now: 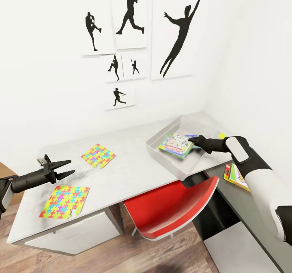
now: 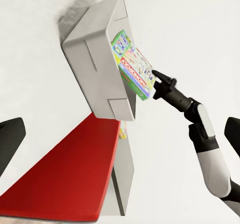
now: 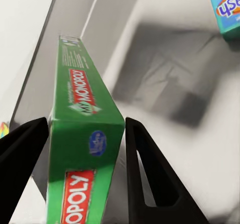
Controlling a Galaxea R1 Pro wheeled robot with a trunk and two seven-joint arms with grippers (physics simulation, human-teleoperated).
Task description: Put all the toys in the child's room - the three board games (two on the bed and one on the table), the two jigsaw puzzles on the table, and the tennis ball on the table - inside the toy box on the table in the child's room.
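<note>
The light-grey toy box point(image 1: 162, 153) point(image 2: 95, 59) stands on the white table point(image 1: 134, 171) at its right end. My right gripper point(image 1: 194, 140) point(image 2: 157, 81) point(image 3: 87, 134) is shut on the green-edged board game point(image 1: 175, 145) point(image 2: 132, 64) point(image 3: 82, 114), held tilted inside the box. A blue-edged board game point(image 3: 227, 6) lies deeper in the box. Two jigsaw puzzles point(image 1: 98, 155) point(image 1: 65, 202) lie flat on the table's left half. Between them my left gripper point(image 1: 67, 168) point(image 2: 120, 139) hovers open and holds nothing. A yellow-red board game point(image 1: 236, 177) lies under my right forearm. A yellow-green patch point(image 1: 221, 135) beside the box may be the tennis ball.
A red chair point(image 1: 174, 208) point(image 2: 65, 174) is tucked under the table below the toy box. The wall with black silhouette posters point(image 1: 129, 17) runs behind the table, and a second wall closes the right side. Wooden floor point(image 1: 121, 252) shows in front.
</note>
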